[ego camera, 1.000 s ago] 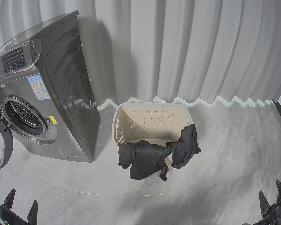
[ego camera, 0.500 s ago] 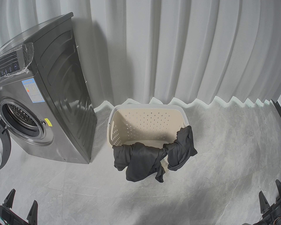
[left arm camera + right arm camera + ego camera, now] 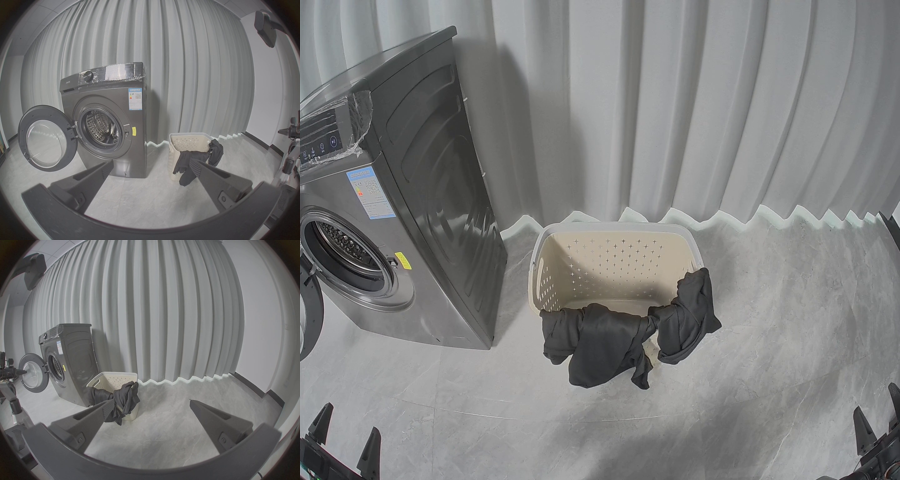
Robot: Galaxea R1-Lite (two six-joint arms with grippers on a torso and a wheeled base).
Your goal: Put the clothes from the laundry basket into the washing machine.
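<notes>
Room notes. White pleated curtain (image 3: 675,112) covered the back from 10 to 2 o'clock in the head view, reaching up to a panelled ceiling (image 3: 29,34). Its hem met the floor (image 3: 775,362) in a scalloped line. Floor was pale grey marble-look tile, glossy, with faint seams. A plain white wall (image 3: 265,321) with a dark baseboard (image 3: 259,389) stood at about 3 o'clock. Lighting was even, shadows soft.
</notes>
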